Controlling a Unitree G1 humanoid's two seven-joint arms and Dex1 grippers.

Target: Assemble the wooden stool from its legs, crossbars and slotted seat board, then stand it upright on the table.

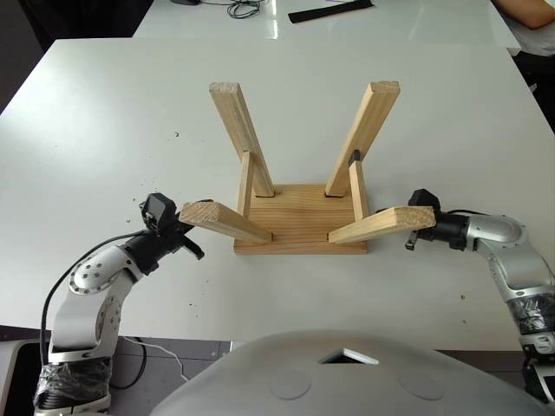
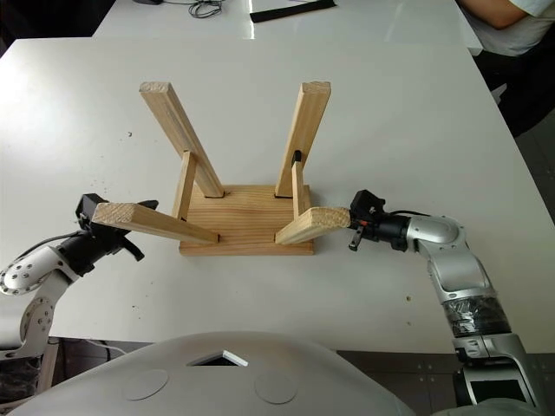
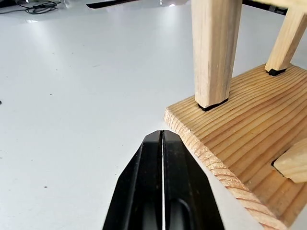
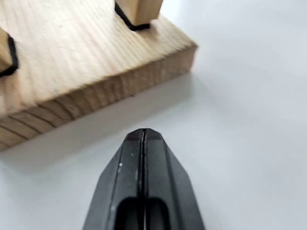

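The wooden stool lies upside down in the middle of the white table, its seat board [image 1: 299, 236] flat on the surface. Four legs splay upward from it: two far ones [image 1: 240, 130] [image 1: 364, 130] and two near ones [image 1: 224, 221] [image 1: 381, 225]. A crossbar [image 1: 246, 182] joins the left pair and another [image 1: 356, 186] the right pair. My left gripper [image 1: 198, 252] sits low beside the near left leg's end, shut on nothing, its tip [image 3: 162, 134] pointing at the board's corner [image 3: 240, 139]. My right gripper [image 1: 410, 244] is shut and empty by the near right leg, its tip [image 4: 144, 132] close to the board's edge [image 4: 72, 62].
A black strip [image 1: 331, 11] and cables [image 1: 243, 9] lie on a second table behind. A person's sleeve [image 1: 531, 17] shows at the far right corner. Bare tabletop [image 1: 113, 113] spreads on both sides of the stool, and the table's front edge runs just behind my arms.
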